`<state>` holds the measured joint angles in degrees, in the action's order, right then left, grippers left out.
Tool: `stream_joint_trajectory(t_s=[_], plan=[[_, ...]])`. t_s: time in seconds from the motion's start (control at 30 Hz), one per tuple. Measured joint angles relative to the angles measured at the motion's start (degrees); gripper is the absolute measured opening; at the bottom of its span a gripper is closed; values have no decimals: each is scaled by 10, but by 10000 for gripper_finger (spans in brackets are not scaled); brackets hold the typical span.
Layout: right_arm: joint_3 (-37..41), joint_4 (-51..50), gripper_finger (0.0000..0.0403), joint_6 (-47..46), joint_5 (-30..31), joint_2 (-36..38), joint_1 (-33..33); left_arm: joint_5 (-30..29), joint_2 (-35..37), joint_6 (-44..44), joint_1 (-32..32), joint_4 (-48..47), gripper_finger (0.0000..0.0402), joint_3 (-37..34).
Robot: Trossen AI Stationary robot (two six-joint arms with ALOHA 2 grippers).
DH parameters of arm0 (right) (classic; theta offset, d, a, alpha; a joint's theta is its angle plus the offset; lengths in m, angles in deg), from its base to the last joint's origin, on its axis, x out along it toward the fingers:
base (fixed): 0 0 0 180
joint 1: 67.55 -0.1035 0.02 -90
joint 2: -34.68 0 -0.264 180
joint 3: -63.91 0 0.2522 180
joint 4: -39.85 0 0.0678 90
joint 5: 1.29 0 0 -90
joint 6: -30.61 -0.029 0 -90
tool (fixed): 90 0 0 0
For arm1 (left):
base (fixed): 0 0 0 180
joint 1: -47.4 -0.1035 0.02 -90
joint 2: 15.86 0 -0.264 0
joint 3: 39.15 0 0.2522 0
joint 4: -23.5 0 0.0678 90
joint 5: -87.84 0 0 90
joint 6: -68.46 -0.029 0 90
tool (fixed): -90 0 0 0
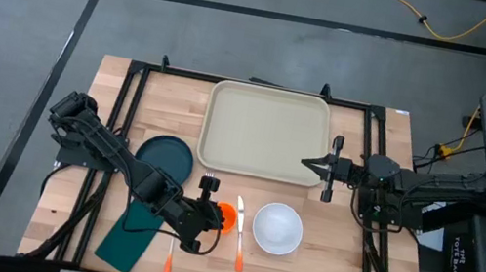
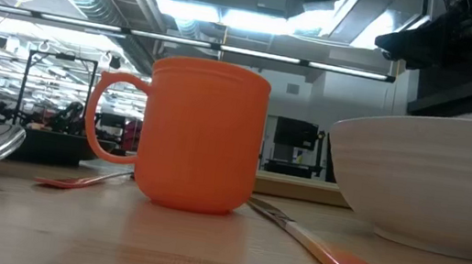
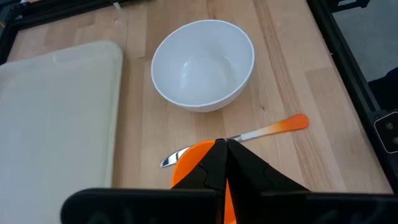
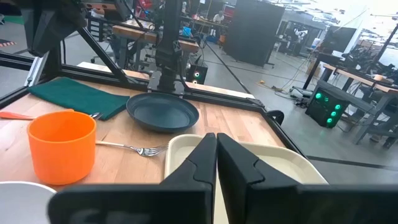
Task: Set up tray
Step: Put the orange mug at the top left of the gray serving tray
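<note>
The beige tray (image 1: pixel 268 132) lies at the table's far middle, with nothing on it. My right gripper (image 1: pixel 308 163) hovers shut and level over the tray's near right corner (image 4: pixel 249 155). An orange cup (image 1: pixel 228 215) stands upright on its base on the wood, its handle showing in the low view (image 2: pixel 203 137). My left gripper (image 3: pixel 221 148) is shut and slants down well above the cup, apart from it. A white bowl (image 3: pixel 203 64) rests on the table to the right of the cup. Between them lies a knife (image 1: pixel 239 234) with an orange handle.
A dark teal plate (image 1: pixel 165 156) sits left of the tray, and a dark green napkin (image 1: pixel 132 236) lies near the front left. A fork (image 4: pixel 134 149) lies between plate and cup. Another orange-handled utensil (image 1: pixel 170 260) lies by the napkin. A black frame (image 1: pixel 132 88) borders the tabletop.
</note>
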<state>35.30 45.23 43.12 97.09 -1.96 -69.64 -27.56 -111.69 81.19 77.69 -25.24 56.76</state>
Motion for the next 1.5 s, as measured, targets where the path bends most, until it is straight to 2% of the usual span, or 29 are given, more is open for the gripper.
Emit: stream_joint_trajectory(t_s=[0.27, 0.4, 0.8, 1.03, 1.5], plan=[[0, -5, 19, 0, 0, 0, 0, 0, 0, 0, 0, 0, 5, 0], [0, -6, 19, 0, 0, 0, 0, -1, 0, 0, 0, 0, 19, 0], [0, -7, 19, 0, 0, 0, 0, -21, 0, -30, 0, 0, 131, 0], [0, -8, 19, 0, 0, 0, 0, -24, 0, -30, 0, 0, 175, 0], [0, -10, 19, 0, 0, 0, 0, -15, -9, -7, -4, 22, 191, 0]])
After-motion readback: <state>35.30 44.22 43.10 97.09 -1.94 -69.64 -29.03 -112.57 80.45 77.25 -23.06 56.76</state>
